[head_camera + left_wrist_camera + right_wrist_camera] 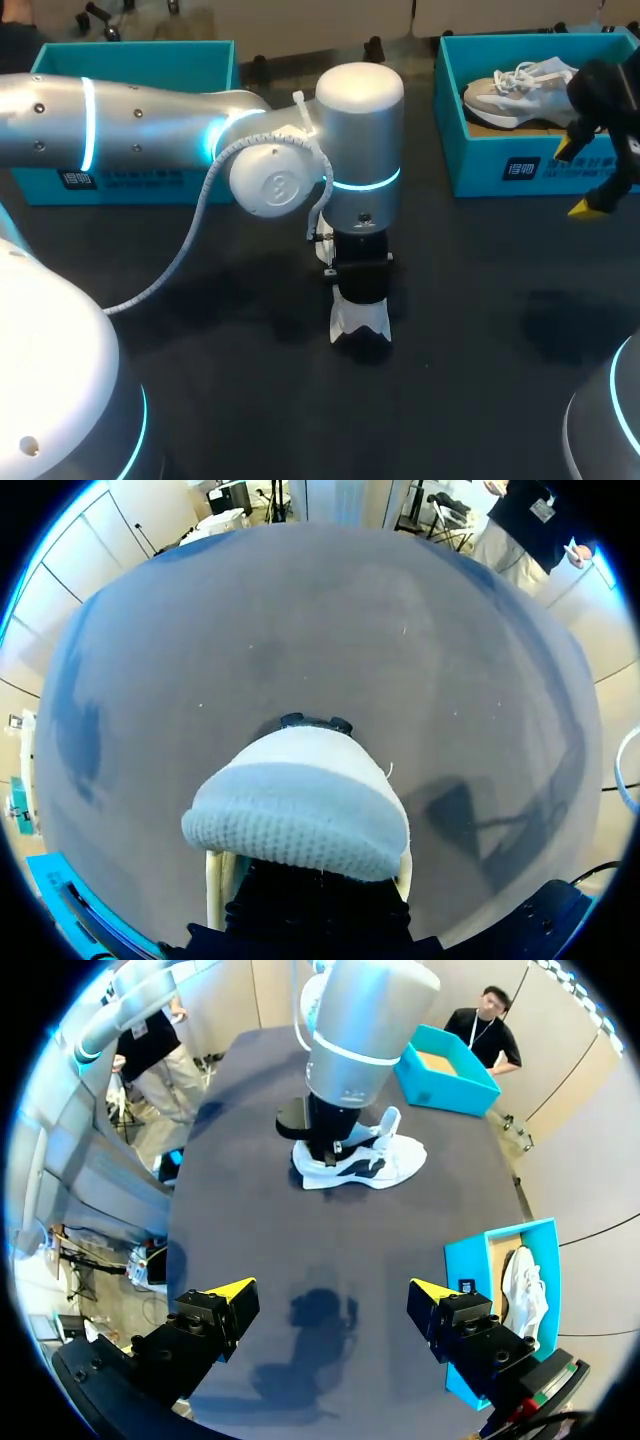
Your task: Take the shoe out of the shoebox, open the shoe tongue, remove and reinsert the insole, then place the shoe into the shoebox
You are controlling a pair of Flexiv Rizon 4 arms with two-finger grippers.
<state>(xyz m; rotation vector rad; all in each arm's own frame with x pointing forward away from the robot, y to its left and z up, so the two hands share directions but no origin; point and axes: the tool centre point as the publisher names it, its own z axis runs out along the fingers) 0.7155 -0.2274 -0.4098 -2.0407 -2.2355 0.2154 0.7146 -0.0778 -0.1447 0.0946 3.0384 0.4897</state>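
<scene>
A: Which step is in hand?
B: The white sneaker [365,1160] lies out on the table [480,300], mid-way. The left gripper [310,880] appears shut, reaching down into its opening.
A: And next?
B: Probably the tongue. The right gripper [330,1305], spread and empty near the teal shoebox [500,165], would have to cross over and lift it.

Shoe [300,810] at the left gripper [307,880]: coarse knit mesh heel collar, smoother white cloth behind. Table [330,630] under it is dark and matt. Box [468,1260] beside the right gripper [332,1290] looks like matt teal cardboard.
</scene>
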